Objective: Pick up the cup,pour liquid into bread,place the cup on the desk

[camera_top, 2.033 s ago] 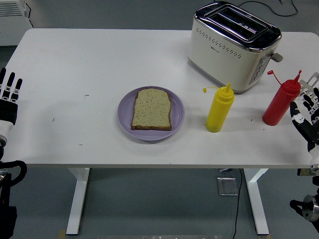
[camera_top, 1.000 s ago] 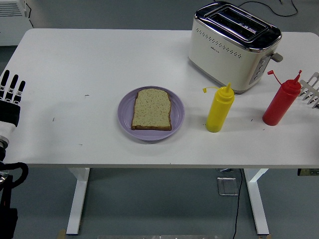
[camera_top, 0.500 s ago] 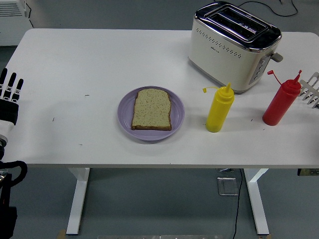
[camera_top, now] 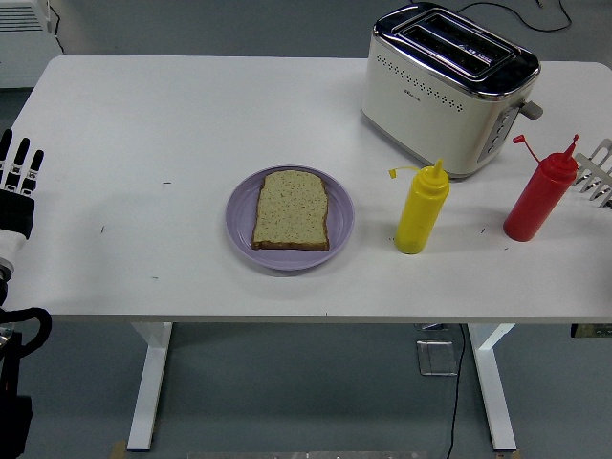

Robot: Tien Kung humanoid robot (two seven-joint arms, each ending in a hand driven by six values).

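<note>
A slice of brown bread (camera_top: 291, 209) lies flat on a purple plate (camera_top: 240, 224) at the table's middle. No cup shows; a yellow squeeze bottle (camera_top: 421, 210) stands upright right of the plate, and a red squeeze bottle (camera_top: 539, 191) stands further right. My right hand (camera_top: 598, 174) is out of view; a pale slotted metal thing shows at the right edge, just right of the red bottle and apart from it. My left hand (camera_top: 19, 177) hovers at the table's left edge, fingers straight, holding nothing.
A cream and chrome toaster (camera_top: 448, 86) stands at the back right, behind the two bottles. The white table (camera_top: 172, 124) runs bare from the plate to the left edge. A cable trails on the floor beyond the far edge.
My right hand has drawn back to the right since two seconds ago, leaving none of it in view. In the last second nothing has moved apart from small shifts of the left hand.
</note>
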